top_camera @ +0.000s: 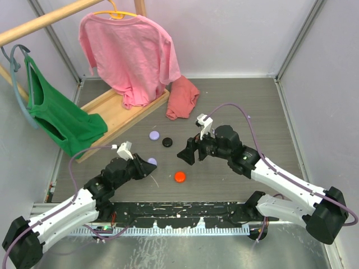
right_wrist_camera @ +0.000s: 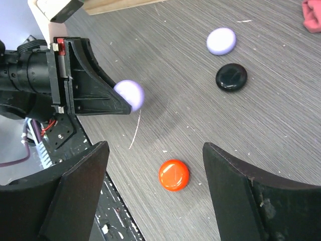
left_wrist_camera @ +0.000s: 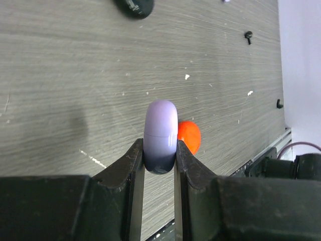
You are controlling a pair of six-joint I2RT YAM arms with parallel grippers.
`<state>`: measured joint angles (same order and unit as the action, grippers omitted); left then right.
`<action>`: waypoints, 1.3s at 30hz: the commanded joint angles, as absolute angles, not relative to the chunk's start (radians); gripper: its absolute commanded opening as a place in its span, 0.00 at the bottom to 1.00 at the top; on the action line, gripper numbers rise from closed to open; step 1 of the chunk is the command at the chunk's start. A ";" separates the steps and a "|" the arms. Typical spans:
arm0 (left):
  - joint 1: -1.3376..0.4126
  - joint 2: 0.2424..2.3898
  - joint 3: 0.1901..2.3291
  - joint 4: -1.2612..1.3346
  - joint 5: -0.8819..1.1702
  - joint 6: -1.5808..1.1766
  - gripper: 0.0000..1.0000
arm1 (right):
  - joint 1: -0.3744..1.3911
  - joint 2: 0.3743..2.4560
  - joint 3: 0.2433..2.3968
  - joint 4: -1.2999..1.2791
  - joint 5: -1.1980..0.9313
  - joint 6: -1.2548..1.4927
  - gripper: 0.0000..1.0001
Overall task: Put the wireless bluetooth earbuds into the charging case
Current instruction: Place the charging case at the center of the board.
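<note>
Left gripper (left_wrist_camera: 159, 146): jaws clenched on lavender round plastic puck (left_wrist_camera: 160, 130), edge-on; its smooth rim may slip free. Right gripper (right_wrist_camera: 154, 148): jaws released over orange-red round plastic puck (right_wrist_camera: 174, 174).

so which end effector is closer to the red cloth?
Right. The right end effector hangs open on the near side of the red cloth; the left end effector is further from it and leftward, shut on a lavender puck.

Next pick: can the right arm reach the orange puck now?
Likely yes: the open right claw hangs over the orange puck with nothing between; the left claw, gripping a lavender puck, sits aside.
</note>
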<state>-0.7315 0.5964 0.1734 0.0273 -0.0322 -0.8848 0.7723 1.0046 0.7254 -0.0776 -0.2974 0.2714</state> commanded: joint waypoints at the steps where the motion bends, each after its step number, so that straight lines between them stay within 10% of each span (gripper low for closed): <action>1: -0.730 0.630 0.186 -0.026 -0.072 -1.030 0.03 | 0.774 0.974 0.714 -0.048 -0.236 0.257 0.81; 18: -0.734 1.219 0.403 0.057 0.222 -0.996 0.20 | 0.773 0.938 0.685 -0.096 -0.181 0.236 0.81; 28: -0.736 1.149 0.462 -0.210 0.101 -0.950 0.84 | 0.773 0.927 0.681 -0.106 -0.166 0.221 0.82; 39: -0.730 0.955 0.538 -0.404 -0.113 -0.803 0.98 | 0.772 0.915 0.676 -0.121 -0.102 0.209 0.82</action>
<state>-0.7338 1.0023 0.4755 -0.3710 -0.0151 -0.8890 0.7723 0.9466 0.6743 -0.1459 -0.1581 0.2302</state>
